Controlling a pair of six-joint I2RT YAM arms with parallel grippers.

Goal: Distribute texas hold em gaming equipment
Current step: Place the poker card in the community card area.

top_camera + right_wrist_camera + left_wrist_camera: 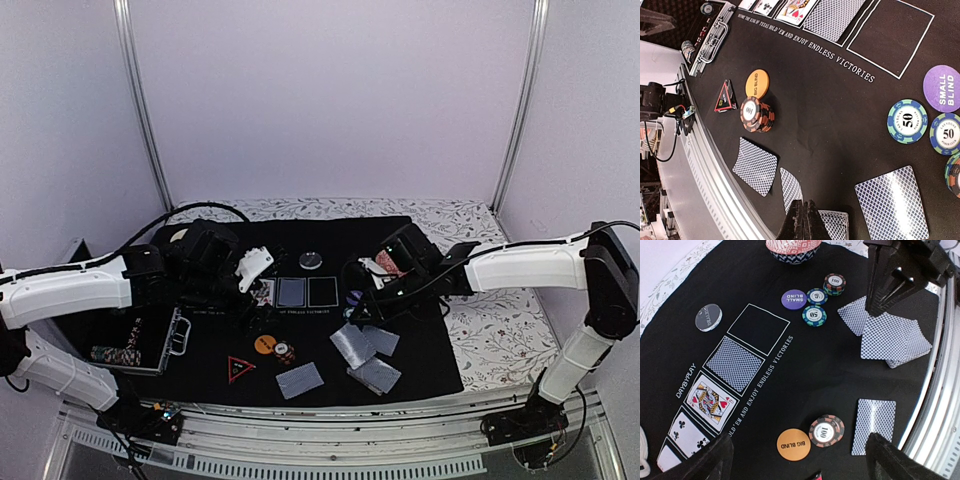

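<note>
- Overhead, the card row (295, 291) printed on the black mat (420, 340) is the landmark. The mat lies on the floral-clothed bench (500, 330).
- From the row's left end, its boxes carry face-up cards (710, 401) and then one face-down card (734, 363). The box at the right end is bare.
- Beyond the row, on its far side, a dark disc (708, 316) lies flat.
- Off the row's right end sit the purple small-blind disc (793, 299), two fifty chips (814, 316) just beside it, and a hundred stack (834, 284). The red patterned bowl (792, 249) stands farther back.
- On the row's near side, the orange big-blind disc (793, 444) lies close against a hundred chip pile (826, 430). The triangle marker (726, 96) is to their left.
- Also on the near side, toward the row's right end, loose cards (890, 340) overlap face down. A lone card (874, 426) lies apart from them.
- Left of the row, an open chip case (140, 345) rests at the mat's edge.
- Above the row's left end, the left pincer (800, 455) hangs with its fingers spread wide and nothing between them.
- Near the row's right end, the right pincer (802, 220) has its fingers pressed together, with the tips down among the loose cards. Whether a card is nipped, I cannot tell.
</note>
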